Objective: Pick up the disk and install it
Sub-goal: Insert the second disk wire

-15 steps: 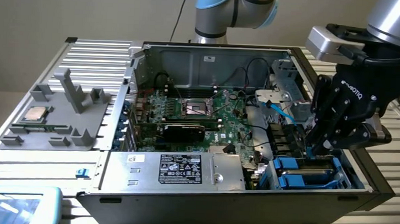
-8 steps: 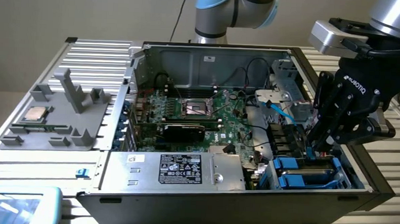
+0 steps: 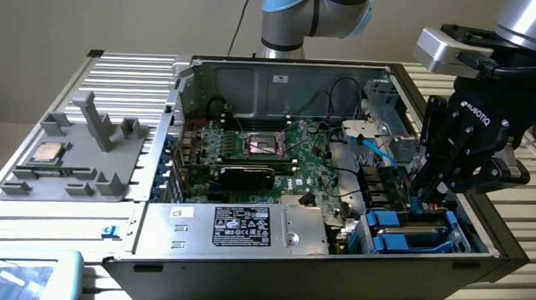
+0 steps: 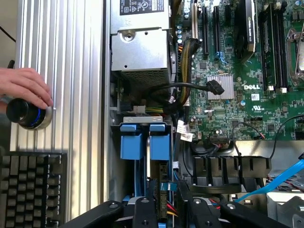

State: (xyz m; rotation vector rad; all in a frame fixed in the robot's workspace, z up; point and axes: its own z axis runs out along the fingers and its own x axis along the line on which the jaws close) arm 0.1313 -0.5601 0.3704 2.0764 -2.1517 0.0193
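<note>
Hand [image 3: 426, 197] lowered into the open computer case [image 3: 253, 75], tips down at the drive bay [image 3: 364, 229] in the case corner. Not yet clamped, fingers part open.

Directly beneath the hand [image 4: 173, 213]: the disk [image 4: 159, 147], on edge, blue carrier end showing, sitting in the bay slot just beside a second blue carrier [image 4: 130, 142]. Looks partly or fully slid in; depth not readable. Judged step: getting a grip, the fingers about to close on what is between them.

Near the hand, on the inner side of the bay: light blue cable [image 3: 376, 151], black fan shroud [image 4: 223, 171], loose black cables [image 4: 190, 88]. Farther from the hand: motherboard [image 3: 277, 147], silver power supply box [image 3: 246, 227]. Well apart from the hand, outside the case: grey tray [image 3: 68, 175] with small CPU chip [image 3: 49, 152]. Not the target.

To do the later seating step well, probably:
- keep the disk square to the slot, no tilt toward the neighbouring carrier
- press straight along the slot line, slowly, so the carrier rides the rails
- keep clear of the light blue cable and the black cables
- hold alignment until the carrier sits level with its neighbour
</note>
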